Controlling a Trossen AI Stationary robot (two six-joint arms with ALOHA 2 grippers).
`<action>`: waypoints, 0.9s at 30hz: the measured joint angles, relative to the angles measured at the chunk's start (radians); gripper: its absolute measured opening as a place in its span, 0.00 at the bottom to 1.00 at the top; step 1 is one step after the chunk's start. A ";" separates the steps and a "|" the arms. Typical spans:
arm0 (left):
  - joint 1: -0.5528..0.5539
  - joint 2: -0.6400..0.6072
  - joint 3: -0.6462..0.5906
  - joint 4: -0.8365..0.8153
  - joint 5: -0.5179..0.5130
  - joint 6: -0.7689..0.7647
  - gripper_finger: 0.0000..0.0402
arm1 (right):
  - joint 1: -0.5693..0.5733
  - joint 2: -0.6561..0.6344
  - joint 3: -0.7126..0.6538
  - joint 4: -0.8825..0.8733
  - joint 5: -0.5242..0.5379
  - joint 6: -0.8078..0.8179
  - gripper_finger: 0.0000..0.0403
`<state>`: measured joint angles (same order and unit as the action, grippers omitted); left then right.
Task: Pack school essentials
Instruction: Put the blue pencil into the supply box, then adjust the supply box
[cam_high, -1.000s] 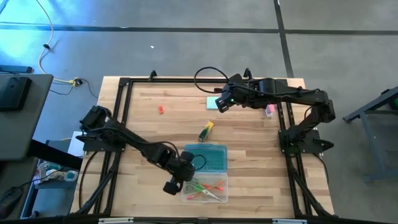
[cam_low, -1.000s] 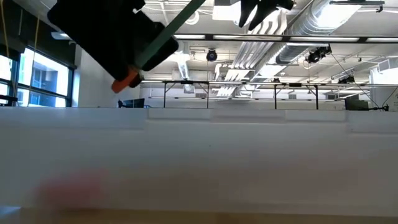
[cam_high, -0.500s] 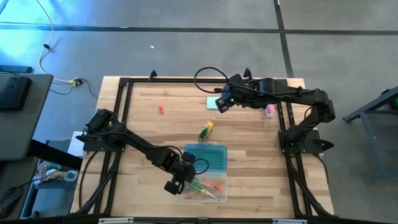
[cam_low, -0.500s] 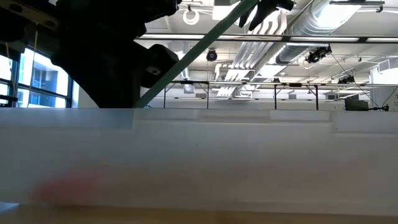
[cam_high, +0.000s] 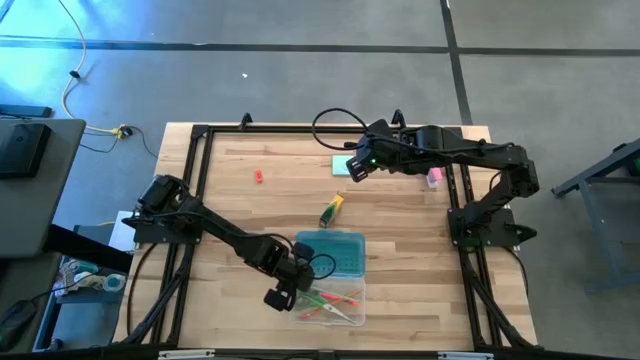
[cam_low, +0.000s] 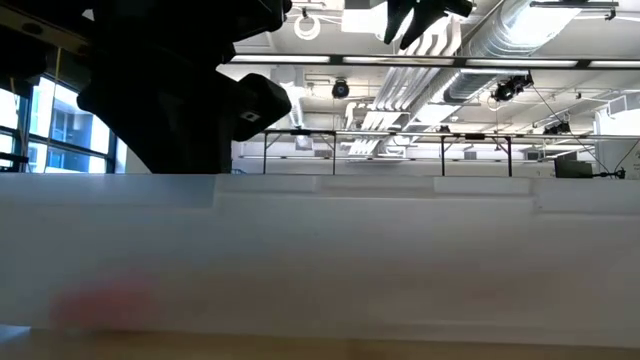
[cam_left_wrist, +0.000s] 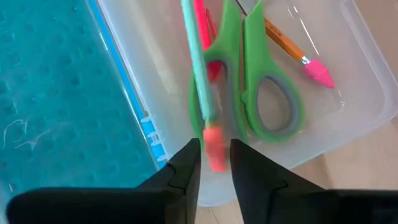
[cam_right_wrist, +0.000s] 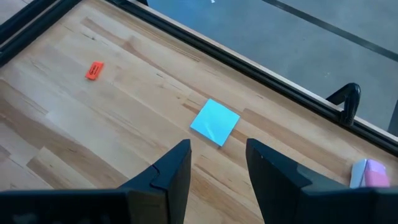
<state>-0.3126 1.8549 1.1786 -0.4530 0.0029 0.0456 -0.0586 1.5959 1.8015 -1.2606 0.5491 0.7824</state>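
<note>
Left wrist view: left tool (cam_left_wrist: 214, 163) letting a green pencil (cam_left_wrist: 198, 68) go into the clear box (cam_left_wrist: 348, 81).

Its fingers stand slightly parted around the pencil's pink eraser end, grip apparently slackening; just beyond lie green-handled scissors (cam_left_wrist: 261, 93) and an orange pencil (cam_left_wrist: 292, 53), with the teal lid (cam_left_wrist: 56, 93) alongside. To do it well, part fully, then lift straight up so nothing drags out. Well apart, the right tool (cam_right_wrist: 217, 165) hangs unclenched and empty above the blue note pad (cam_right_wrist: 214, 122), a tiny red piece (cam_right_wrist: 94, 70) farther off on the counter (cam_right_wrist: 93, 143).
</note>
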 joint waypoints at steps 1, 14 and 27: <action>0.000 0.000 0.000 0.000 0.000 0.000 0.21 | 0.000 0.000 0.000 0.000 0.000 -0.001 0.36; 0.000 -0.009 0.007 -0.037 0.003 -0.016 0.27 | 0.000 0.000 0.000 -0.006 -0.002 -0.006 0.36; 0.028 -0.009 0.144 -0.249 -0.057 -0.016 0.27 | -0.028 0.000 0.000 -0.008 -0.003 -0.133 0.36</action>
<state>-0.2845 1.8458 1.3231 -0.7015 -0.0538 0.0299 -0.0870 1.5959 1.8015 -1.2686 0.5457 0.6495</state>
